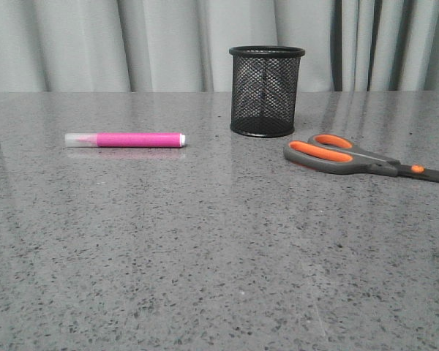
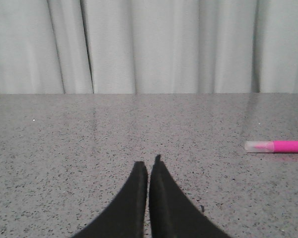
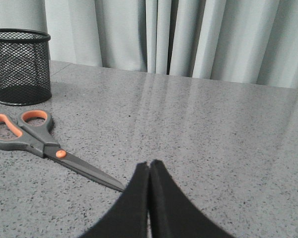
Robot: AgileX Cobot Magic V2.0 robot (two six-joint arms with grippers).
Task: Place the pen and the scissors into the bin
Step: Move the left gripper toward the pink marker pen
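**Start State: Pen and Scissors on Worktop, Bin Empty-Handed Approach**

Grey speckled worktop backed by pale curtains. From the bin, the pen lies flat at 8 o'clock, well apart; the scissors lie flat at 4 o'clock, near its base.

Procedure: spread each end effector before descent. Grasp the pen across its pink barrel. Grasp the scissors near the pivot, then tip the blades downward into the bin.

Left end effector: fingers pressed together, holding nothing. Right end effector: same, just beside the blade tip.
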